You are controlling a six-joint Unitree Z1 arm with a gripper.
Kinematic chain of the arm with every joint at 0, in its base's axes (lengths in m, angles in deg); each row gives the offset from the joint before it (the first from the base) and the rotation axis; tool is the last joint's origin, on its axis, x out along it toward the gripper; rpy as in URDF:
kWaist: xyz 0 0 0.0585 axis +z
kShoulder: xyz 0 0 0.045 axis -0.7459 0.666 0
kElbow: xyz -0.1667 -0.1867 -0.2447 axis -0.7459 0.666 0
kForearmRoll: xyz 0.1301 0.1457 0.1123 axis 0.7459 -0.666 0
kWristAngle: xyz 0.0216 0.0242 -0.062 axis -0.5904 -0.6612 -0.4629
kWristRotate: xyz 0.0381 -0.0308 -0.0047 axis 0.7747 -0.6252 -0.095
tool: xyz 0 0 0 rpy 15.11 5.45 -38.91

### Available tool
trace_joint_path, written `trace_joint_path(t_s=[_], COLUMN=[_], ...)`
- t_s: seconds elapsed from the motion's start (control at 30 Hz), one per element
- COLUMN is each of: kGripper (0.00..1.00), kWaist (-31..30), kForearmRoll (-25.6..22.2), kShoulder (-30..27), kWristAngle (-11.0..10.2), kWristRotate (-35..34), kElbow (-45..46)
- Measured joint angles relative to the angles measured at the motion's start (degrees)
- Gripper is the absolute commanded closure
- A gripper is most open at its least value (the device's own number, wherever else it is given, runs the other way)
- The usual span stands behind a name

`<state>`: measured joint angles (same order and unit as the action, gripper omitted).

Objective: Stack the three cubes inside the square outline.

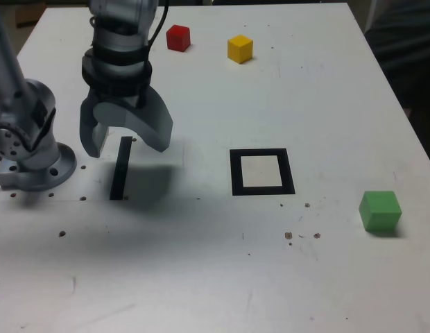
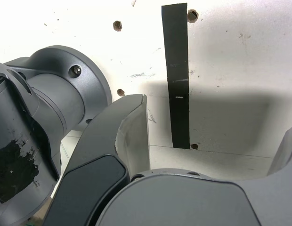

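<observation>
My gripper (image 1: 127, 143) hangs open and empty above the white table, at the exterior view's left, over a narrow black strip (image 1: 121, 168). The red cube (image 1: 178, 37) and the yellow cube (image 1: 240, 48) sit apart near the table's far edge. Alone at the exterior view's right, near the front, rests the green cube (image 1: 380, 210). The square outline (image 1: 261, 171) lies in the middle with nothing in it. In the wrist view only the gripper (image 2: 216, 127), the arm's grey base, the strip (image 2: 178, 80) and bare table show; no cube is in that view.
The arm's grey base (image 1: 35, 156) is bolted down at the exterior view's left, close beside the gripper; it also fills one side of the wrist view as the grey base (image 2: 56, 94). Small screw holes (image 1: 298, 236) dot the table. The table's right edge (image 1: 402, 118) runs near the green cube.
</observation>
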<state>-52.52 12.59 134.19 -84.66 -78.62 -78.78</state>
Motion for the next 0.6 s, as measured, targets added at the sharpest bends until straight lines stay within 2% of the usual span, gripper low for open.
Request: trace_joint_path(t_s=[0.6], kGripper=[0.00], kWaist=[0.0], kForearmRoll=[-1.2], kShoulder=[-1.2], kWristAngle=[0.0], kWristRotate=[0.2], kElbow=[0.0])
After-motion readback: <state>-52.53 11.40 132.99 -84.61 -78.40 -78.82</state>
